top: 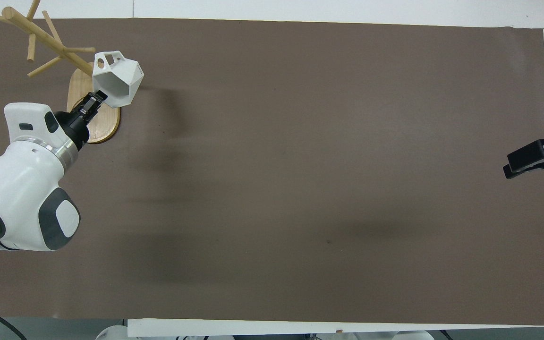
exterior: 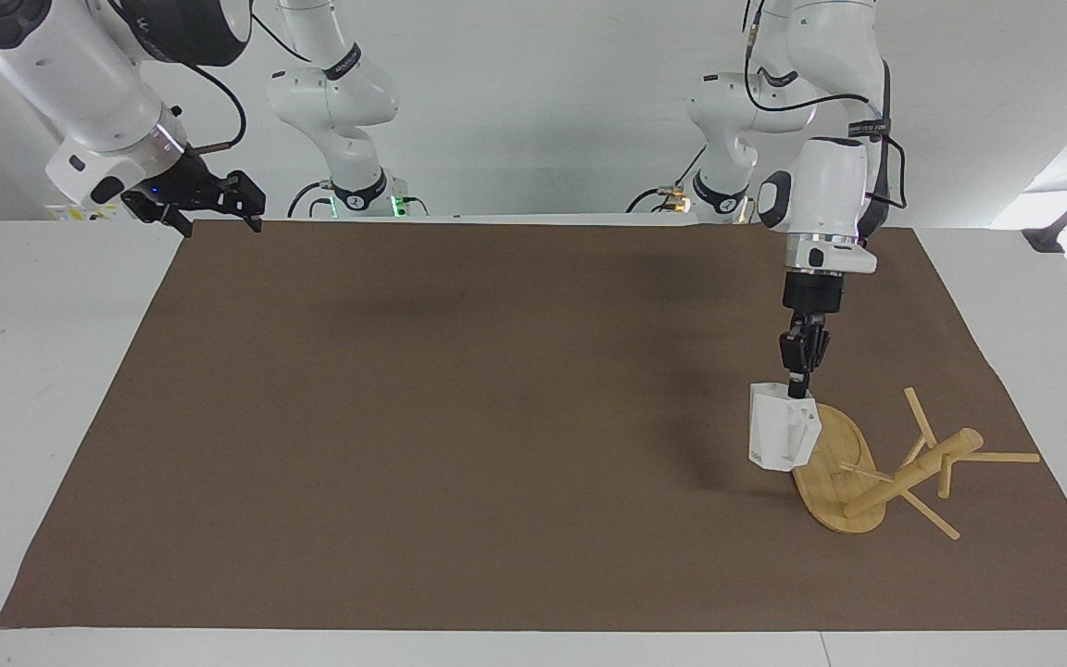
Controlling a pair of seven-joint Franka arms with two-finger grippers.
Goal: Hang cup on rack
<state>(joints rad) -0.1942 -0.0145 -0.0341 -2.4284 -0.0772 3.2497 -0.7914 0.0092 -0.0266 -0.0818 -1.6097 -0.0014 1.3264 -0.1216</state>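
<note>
Left gripper (exterior: 799,382) lowered, jaws clamped; right gripper (exterior: 211,202) raised, waiting.

You saw the brown mat (exterior: 496,417) from high across the table, facing the robots, and from steeply above their end; both views shared the rack (exterior: 876,468) (top: 59,61).

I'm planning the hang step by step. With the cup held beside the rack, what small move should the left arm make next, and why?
Probably carry the cup toward a peg of the rack. The left gripper holds the cup by its rim over the rack's base, with the handle hole not yet on any peg. The right gripper waits.
</note>
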